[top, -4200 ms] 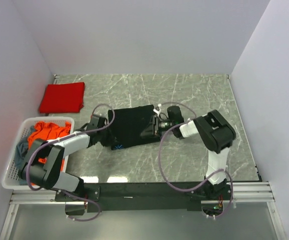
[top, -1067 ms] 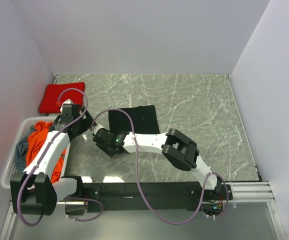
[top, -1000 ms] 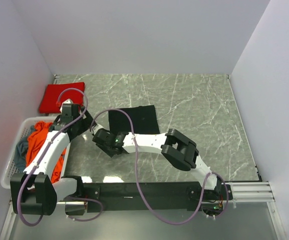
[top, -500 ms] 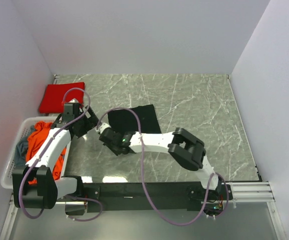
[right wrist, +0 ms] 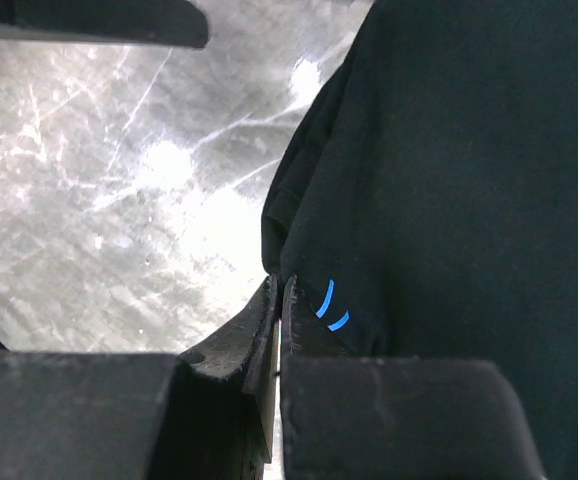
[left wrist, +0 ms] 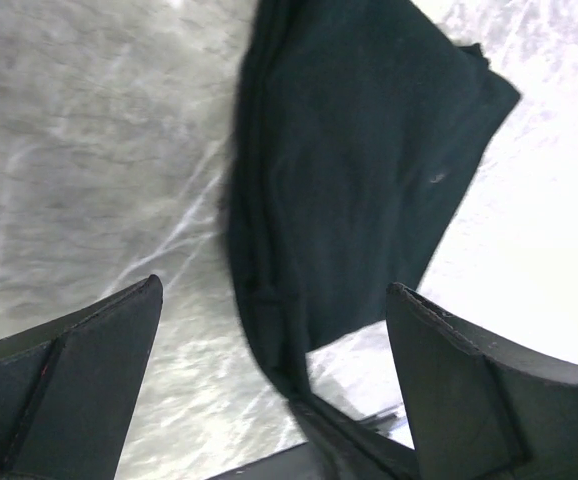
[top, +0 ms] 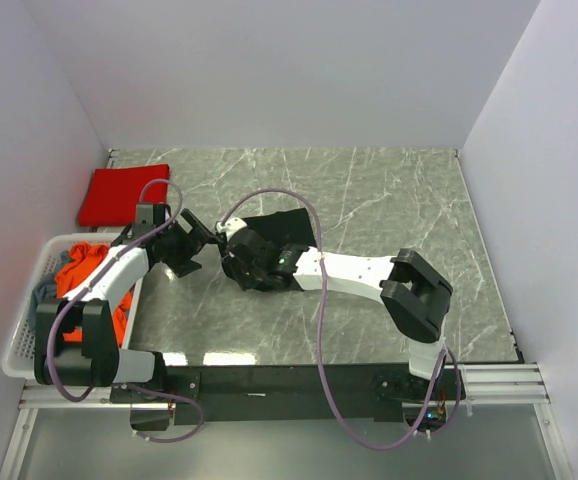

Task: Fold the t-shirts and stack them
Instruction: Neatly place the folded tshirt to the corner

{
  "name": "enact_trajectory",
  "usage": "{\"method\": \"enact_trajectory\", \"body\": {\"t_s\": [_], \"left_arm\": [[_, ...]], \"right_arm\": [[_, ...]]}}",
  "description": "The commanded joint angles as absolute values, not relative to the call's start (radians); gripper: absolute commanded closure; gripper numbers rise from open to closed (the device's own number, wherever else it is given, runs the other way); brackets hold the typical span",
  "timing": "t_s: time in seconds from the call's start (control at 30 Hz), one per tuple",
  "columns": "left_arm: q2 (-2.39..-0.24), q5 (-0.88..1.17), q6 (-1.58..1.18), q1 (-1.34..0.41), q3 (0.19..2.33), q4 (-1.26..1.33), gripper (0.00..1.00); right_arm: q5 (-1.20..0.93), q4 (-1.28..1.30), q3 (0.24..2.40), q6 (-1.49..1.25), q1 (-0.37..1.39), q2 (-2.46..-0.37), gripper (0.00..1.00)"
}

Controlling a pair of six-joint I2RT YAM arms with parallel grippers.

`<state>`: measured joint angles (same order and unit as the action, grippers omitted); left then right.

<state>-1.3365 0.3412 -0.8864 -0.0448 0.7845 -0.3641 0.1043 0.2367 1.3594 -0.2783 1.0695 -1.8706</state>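
A folded black t-shirt lies mid-table, partly under my right arm. My right gripper is shut on its left corner; in the right wrist view the jaws pinch the cloth edge beside a small blue mark. My left gripper stands open just left of that corner. In the left wrist view its fingers spread wide, with the black t-shirt ahead and its corner drawn to a point between them. A folded bright red t-shirt lies at the back left.
A white perforated basket at the left edge holds an orange-red t-shirt and a grey-blue one. The right arm's forearm and elbow stretch across the table's middle. White walls close in the table on three sides.
The right gripper has shut on the black t-shirt's corner and moved back and right, shifting the cloth. The left gripper has swung from beside the basket toward that corner, now open.
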Motion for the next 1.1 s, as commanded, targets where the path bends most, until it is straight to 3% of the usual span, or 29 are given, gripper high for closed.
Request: {"method": "enact_trajectory", "body": {"t_s": [0.0,0.47,0.73,0.9,1.07], "left_arm": [[-1.351,0.402,-0.962,-0.049,0.769,-0.293,0.01],[-1.514,0.333,-1.035,-0.140,0.712,-0.157,0.01],[-1.607,0.279,-1.055,-0.187,0.739,-0.109,0.08],[-1.649,0.242,-1.058,-0.202,0.753,-0.086,0.18],[-1.669,0.215,-1.037,-0.206,0.750,-0.074,0.48]], "right_arm": [[0.060,0.163,1.336,-0.313,1.062,-1.818,1.00],[0.028,0.103,1.289,-0.351,1.042,-1.775,1.00],[0.003,0.089,1.275,-0.370,1.037,-1.775,1.00],[0.003,0.072,1.264,-0.382,1.035,-1.776,1.00],[-0.025,0.064,1.256,-0.383,1.037,-1.775,1.00]]}}
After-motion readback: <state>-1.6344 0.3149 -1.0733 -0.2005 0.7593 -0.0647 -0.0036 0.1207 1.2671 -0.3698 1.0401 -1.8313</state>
